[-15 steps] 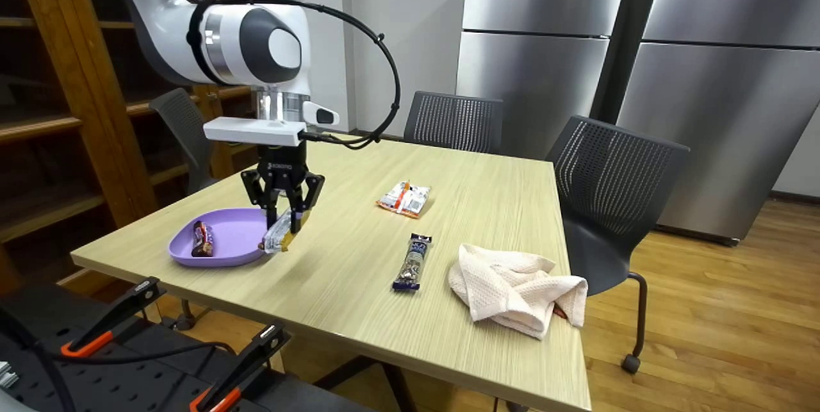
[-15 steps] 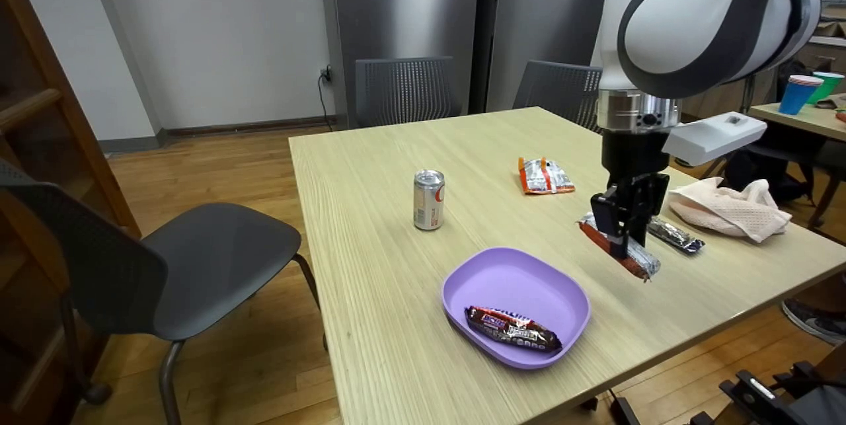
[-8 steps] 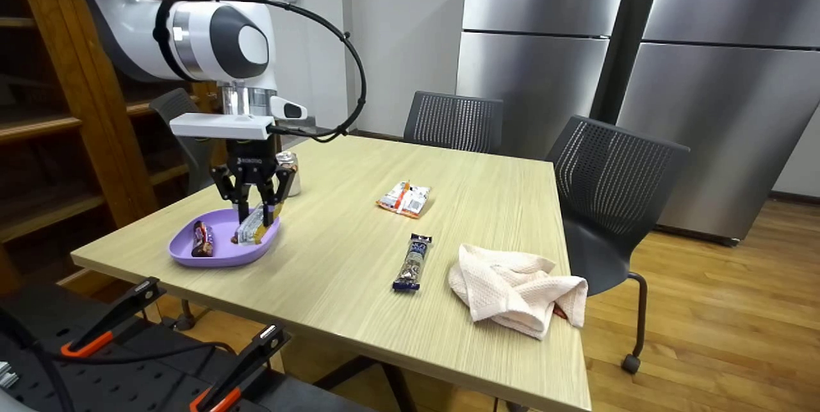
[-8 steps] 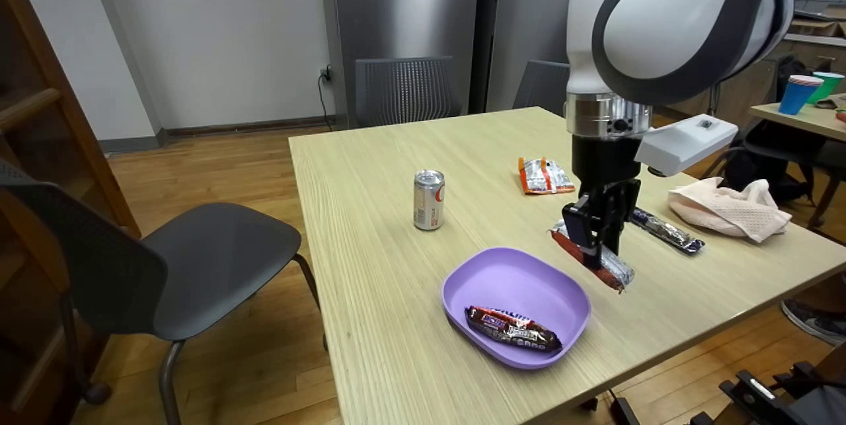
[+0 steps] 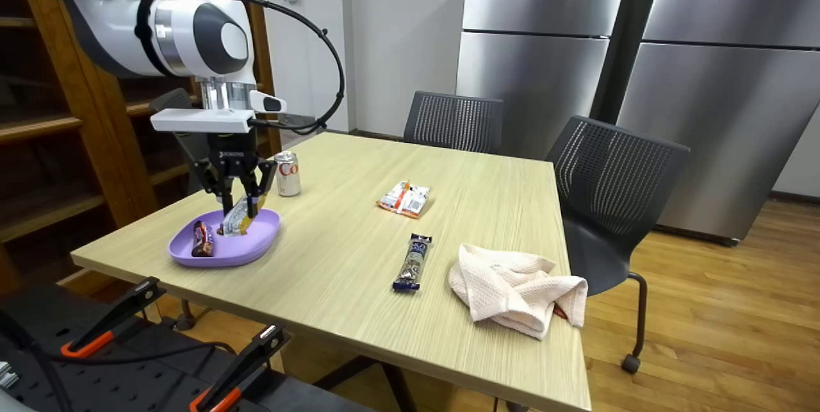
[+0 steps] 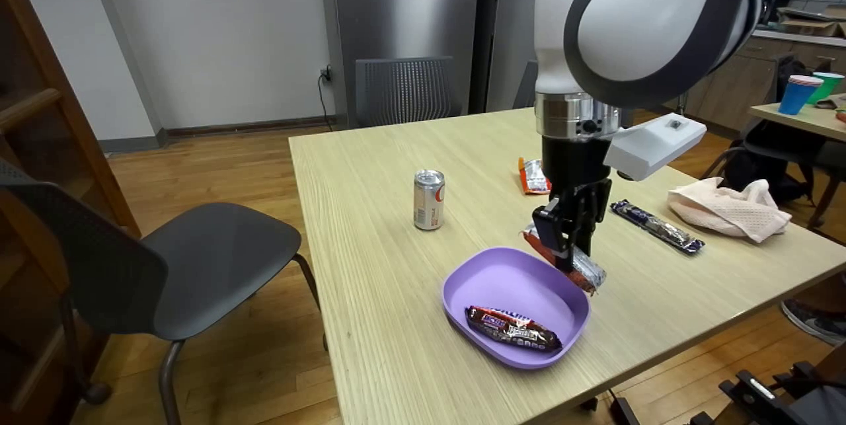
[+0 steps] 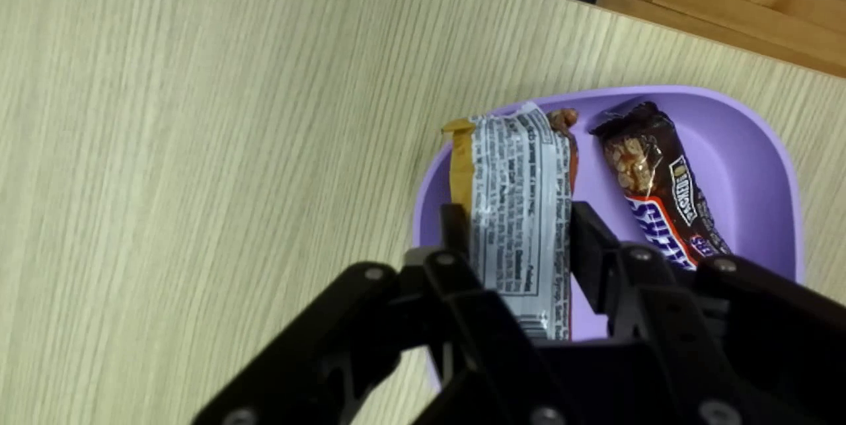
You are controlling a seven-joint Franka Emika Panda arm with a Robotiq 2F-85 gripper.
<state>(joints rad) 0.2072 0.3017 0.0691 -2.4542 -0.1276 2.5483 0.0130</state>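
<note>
My gripper (image 7: 519,232) is shut on a wrapped bar (image 7: 512,174) with a silver printed back and yellow and red-brown edges. One finger presses on each long side. In both exterior views the bar (image 6: 589,271) hangs tilted, near the rim of a purple plate (image 6: 456,319). From the wrist, it overlaps the side of the plate (image 7: 786,213), and the fingers and linkage hide its near end. A dark brown Snickers bar (image 7: 661,193) lies inside the plate, to the right of the held bar in the wrist view; its lower end is covered by the gripper there.
On the table are a silver soda can (image 6: 429,200), a white and orange snack bag (image 5: 405,199), a dark blue wrapped bar (image 5: 413,263) and a crumpled pale pink towel (image 5: 512,290). The can (image 5: 287,175) stands just behind the gripper. Chairs (image 5: 615,188) surround the table.
The gripper has carried the silver-backed bar leftward in both exterior views, from beside the plate to over its edge. The grip has stayed the same. The Snickers bar and plate have not moved.
</note>
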